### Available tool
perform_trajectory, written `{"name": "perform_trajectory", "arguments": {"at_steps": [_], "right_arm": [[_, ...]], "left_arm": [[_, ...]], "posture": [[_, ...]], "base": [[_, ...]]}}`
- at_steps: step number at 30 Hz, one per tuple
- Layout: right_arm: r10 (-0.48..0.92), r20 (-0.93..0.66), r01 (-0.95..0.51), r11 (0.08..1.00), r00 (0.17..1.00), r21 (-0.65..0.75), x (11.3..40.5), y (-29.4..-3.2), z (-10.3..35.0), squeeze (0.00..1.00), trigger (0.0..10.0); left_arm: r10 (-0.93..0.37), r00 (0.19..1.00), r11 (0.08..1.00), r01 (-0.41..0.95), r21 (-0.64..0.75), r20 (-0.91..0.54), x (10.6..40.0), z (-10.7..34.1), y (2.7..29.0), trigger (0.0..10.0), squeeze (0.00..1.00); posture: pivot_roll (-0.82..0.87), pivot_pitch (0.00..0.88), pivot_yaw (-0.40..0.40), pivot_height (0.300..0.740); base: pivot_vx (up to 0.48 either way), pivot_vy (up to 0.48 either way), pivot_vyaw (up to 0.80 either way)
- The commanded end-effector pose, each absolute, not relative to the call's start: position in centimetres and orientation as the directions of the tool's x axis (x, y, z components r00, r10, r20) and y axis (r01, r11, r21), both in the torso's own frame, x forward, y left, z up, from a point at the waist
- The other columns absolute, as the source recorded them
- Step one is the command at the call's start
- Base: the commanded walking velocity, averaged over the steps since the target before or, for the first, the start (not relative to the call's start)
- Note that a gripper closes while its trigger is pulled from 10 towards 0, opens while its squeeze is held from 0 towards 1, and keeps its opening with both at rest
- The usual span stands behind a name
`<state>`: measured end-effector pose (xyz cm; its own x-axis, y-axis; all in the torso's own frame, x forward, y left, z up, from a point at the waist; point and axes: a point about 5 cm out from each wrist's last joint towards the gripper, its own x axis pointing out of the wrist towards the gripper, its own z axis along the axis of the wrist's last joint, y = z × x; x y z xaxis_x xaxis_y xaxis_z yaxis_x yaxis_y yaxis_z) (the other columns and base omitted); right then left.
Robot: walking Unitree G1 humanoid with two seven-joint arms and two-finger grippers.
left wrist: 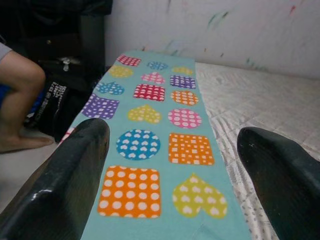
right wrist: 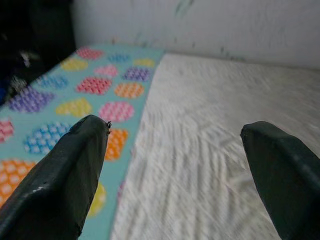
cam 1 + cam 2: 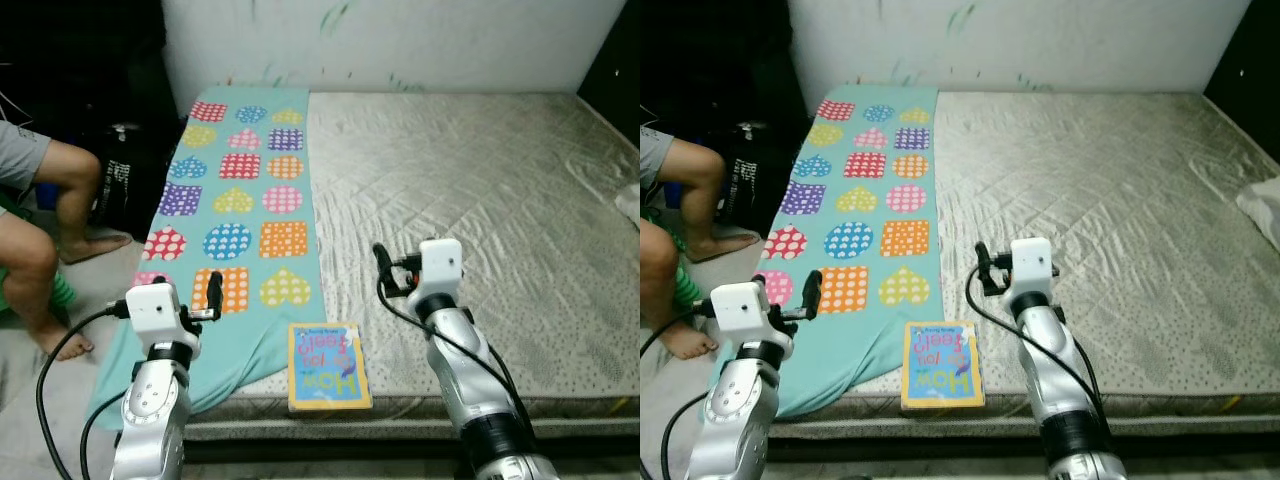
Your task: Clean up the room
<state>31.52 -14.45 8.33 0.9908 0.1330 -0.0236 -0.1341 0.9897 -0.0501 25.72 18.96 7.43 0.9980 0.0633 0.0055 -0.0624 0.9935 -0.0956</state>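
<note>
Two grippers raised over the mattress [image 3: 480, 170] edge, likely staging a pickup. Head view: book [image 3: 327, 366] lies flat at the near edge, between and below left gripper [image 3: 212, 296] and right gripper [image 3: 381, 268]. Left wrist view: fingers [image 1: 70, 180] wide apart, empty, over blanket [image 1: 150, 125] (book unseen). Right wrist view: fingers [image 2: 65, 175] spread, empty, over the blanket-mattress seam.

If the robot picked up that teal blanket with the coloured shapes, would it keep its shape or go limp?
Probably limp. The blanket lies flat along the mattress, and its near corner already droops over the edge towards the floor, so it looks like thin, soft cloth. Pinched at one spot, it would likely hang and trail. It seems light, though it could drag the book lying beside its edge.
</note>
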Motion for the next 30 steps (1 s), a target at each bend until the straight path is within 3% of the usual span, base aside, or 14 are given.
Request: {"name": "perform_trajectory", "arguments": {"at_steps": [1, 10, 14, 20, 23, 30], "right_arm": [[0.117, -0.056, -0.122, 0.988, 0.992, -0.094, 30.1, -16.4, 7.3, 0.0, 10.0], [0.177, -0.159, -0.209, 0.954, 0.971, -0.215, 25.0, -20.9, 5.8, 0.0, 10.0], [0.174, -0.164, -0.207, 0.957, 0.971, -0.205, 24.2, -21.3, 6.0, 0.0, 10.0], [0.139, -0.142, -0.162, 0.972, 0.98, -0.169, 24.9, -20.5, 6.2, 0.0, 10.0], [0.115, -0.104, -0.128, 0.984, 0.988, -0.127, 26.2, -18.9, 6.6, 0.0, 10.0], [0.141, -0.072, -0.149, 0.982, 0.987, -0.117, 27.5, -17.1, 7.2, 0.0, 10.0]], "left_arm": [[0.036, 0.999, 0.998, -0.037, -0.041, -0.009, 24.5, 7.3, 19.9, 10.0, 0.0], [-0.071, 0.995, 0.997, 0.07, -0.013, -0.063, 21.0, 7.2, 20.4, 10.0, 0.0], [-0.033, 0.998, 0.998, 0.029, -0.06, -0.059, 21.0, 7.1, 19.6, 10.0, 0.0], [0.036, 0.998, 0.995, -0.041, -0.094, -0.049, 21.3, 6.6, 18.8, 10.0, 0.0], [0.091, 0.995, 0.988, -0.096, -0.12, -0.042, 22.0, 6.6, 18.8, 10.0, 0.0], [0.065, 0.998, 0.991, -0.065, -0.116, -0.002, 23.5, 7.4, 18.4, 10.0, 0.0]], "posture": [[0.11, 0.0, -0.025, 0.74], [0.1, 0.0, -0.043, 0.74], [0.07, 0.0, -0.024, 0.74], [0.07, 0.0, -0.013, 0.74], [0.08, 0.0, -0.003, 0.74], [0.08, 0.0, 0.002, 0.74]], "base": [[0.0, 0.0, 0.0], [0.0, 0.0, 0.0], [0.0, 0.0, 0.0], [0.0, 0.0, 0.0], [0.0, 0.0, 0.0], [0.0, 0.0, 0.0]]}}
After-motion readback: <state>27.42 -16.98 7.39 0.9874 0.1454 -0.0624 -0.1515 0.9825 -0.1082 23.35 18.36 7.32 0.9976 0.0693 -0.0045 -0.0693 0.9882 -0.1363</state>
